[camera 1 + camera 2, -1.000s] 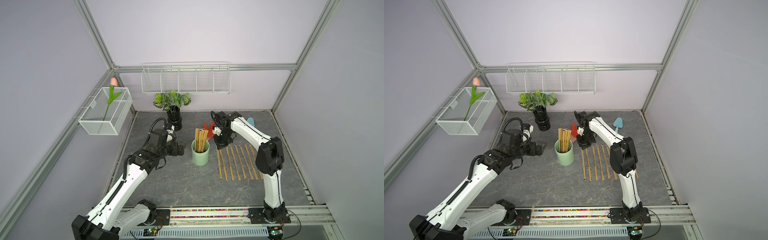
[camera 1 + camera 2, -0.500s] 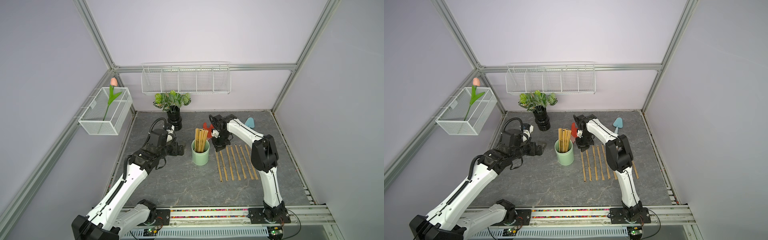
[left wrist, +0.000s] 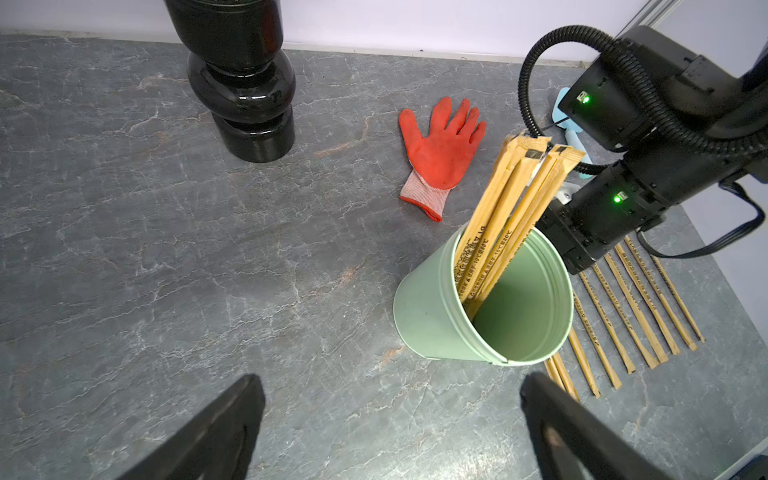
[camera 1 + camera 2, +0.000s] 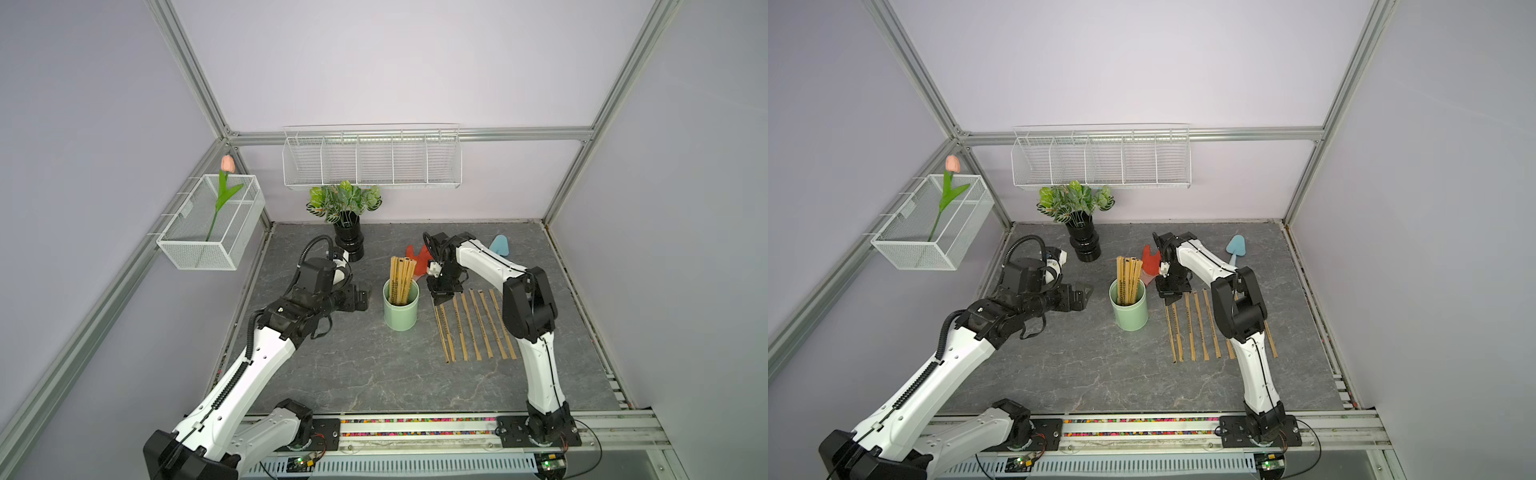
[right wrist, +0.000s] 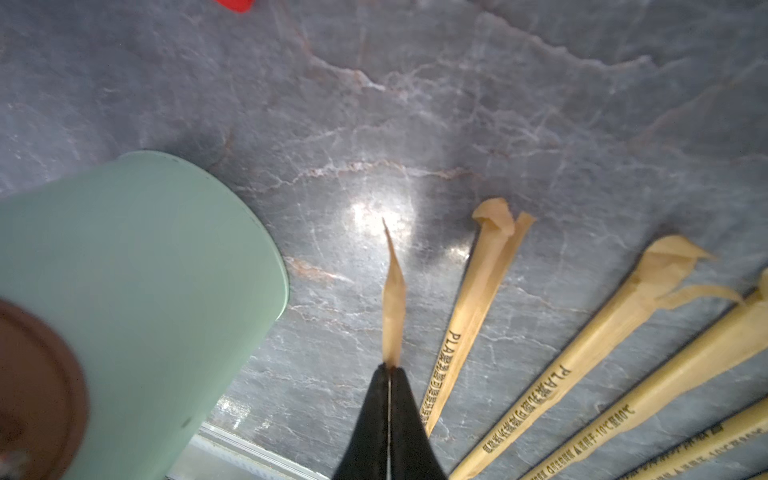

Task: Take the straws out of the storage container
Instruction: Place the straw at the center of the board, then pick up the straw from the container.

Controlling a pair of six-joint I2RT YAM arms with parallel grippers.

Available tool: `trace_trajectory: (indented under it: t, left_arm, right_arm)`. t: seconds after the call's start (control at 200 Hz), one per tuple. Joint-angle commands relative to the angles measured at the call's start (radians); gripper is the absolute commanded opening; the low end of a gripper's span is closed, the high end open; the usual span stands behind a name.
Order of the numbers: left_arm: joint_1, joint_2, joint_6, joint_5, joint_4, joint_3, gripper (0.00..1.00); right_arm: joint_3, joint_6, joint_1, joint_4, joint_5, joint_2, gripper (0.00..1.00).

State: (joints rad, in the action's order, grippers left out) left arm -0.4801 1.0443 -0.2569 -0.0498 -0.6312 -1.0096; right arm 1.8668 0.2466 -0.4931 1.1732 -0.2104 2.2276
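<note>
The storage container [image 4: 400, 316] [image 4: 1129, 313] [image 3: 436, 316] is a mint-green cup standing mid-table, with several straws [image 4: 401, 276] [image 4: 1128, 278] [image 3: 511, 195] upright in it. More straws [image 4: 478, 324] [image 4: 1200, 324] [image 5: 478, 299] lie in a row on the table to its right. My right gripper [image 4: 441, 296] [image 5: 390, 370] is low at the far end of that row, beside the cup [image 5: 137, 270], shut on a straw whose paper tip [image 5: 393, 307] sticks out past the fingers. My left gripper [image 4: 363, 300] [image 3: 392, 380] is open left of the cup, holding nothing.
A black vase with a leafy plant [image 4: 349, 241] stands at the back left. A red glove [image 4: 419, 259] lies behind the cup, and a light blue tool [image 4: 500, 245] lies farther right. White wire baskets [image 4: 372, 160] [image 4: 212, 224] hang on the walls.
My right gripper has come down and forward to the far end of the row next to the cup, still shut on the straw, and its elbow has swung left. The left arm has stayed put.
</note>
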Motion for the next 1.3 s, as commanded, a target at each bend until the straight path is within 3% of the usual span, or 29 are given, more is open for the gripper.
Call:
trace_trajectory:
  t: [0.0, 0.39, 0.695, 0.86, 1.294]
  left_arm:
    - [-0.005, 0.006, 0.01, -0.005, -0.01, -0.011, 1.0]
    - [-0.005, 0.007, 0.01, -0.004, -0.01, -0.012, 1.0]
    - [-0.005, 0.005, 0.01, 0.002, -0.012, -0.012, 1.0]
    - [-0.005, 0.003, 0.01, 0.006, -0.012, -0.012, 1.0]
    - [-0.005, 0.003, 0.01, 0.008, -0.012, -0.011, 1.0]
  right_arm:
    - [-0.023, 0.022, 0.009, -0.019, -0.023, 0.026, 0.08]
    - [-0.084, 0.057, 0.014, -0.088, -0.018, -0.053, 0.11]
    - [-0.222, 0.1, -0.021, -0.276, 0.042, -0.403, 0.22]
    - [-0.22, 0.099, -0.08, -0.312, 0.069, -0.528, 0.27]
    - [-0.148, 0.096, -0.142, -0.359, 0.035, -0.454, 0.31]
